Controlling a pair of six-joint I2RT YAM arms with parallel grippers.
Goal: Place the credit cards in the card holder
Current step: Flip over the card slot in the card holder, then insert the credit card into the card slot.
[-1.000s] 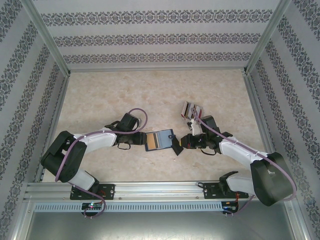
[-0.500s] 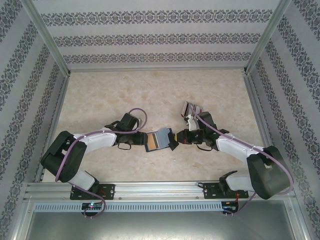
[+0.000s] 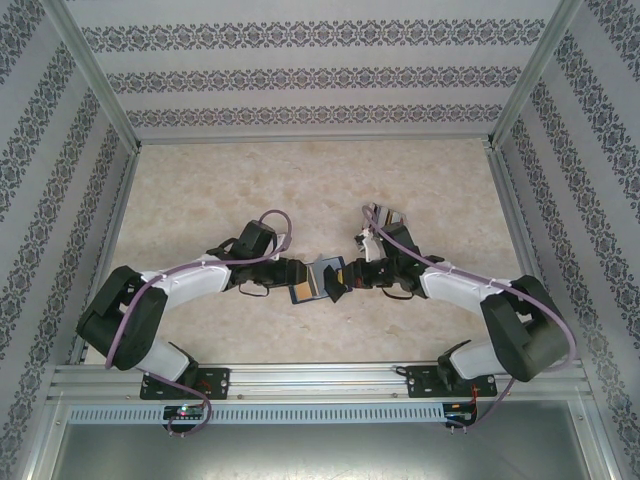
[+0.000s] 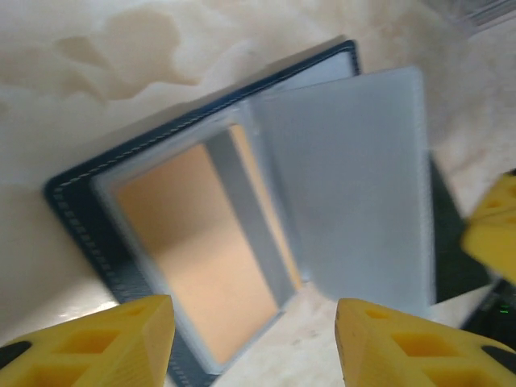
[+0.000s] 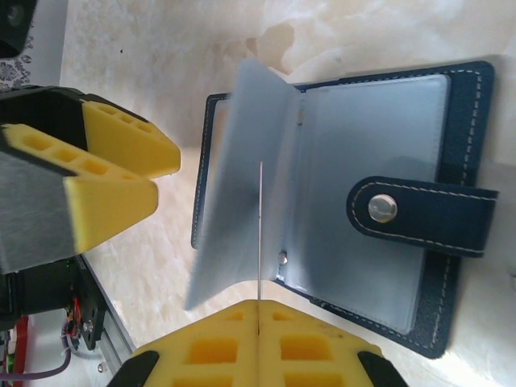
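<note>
With the card holder (image 3: 318, 279) open mid-counter (image 3: 300, 180), your left fingers (image 4: 121, 334) apart at its left side and your right fingers (image 5: 210, 347) clamped on 1 edge-on credit card (image 5: 260, 234), the half-raised sleeve (image 5: 234, 201) could flop over and deflect that card past its slot.

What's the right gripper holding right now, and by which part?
A dark credit card, pinched by its near edge between the closed fingers of the right gripper; the wrist camera sees the card edge-on.
</note>
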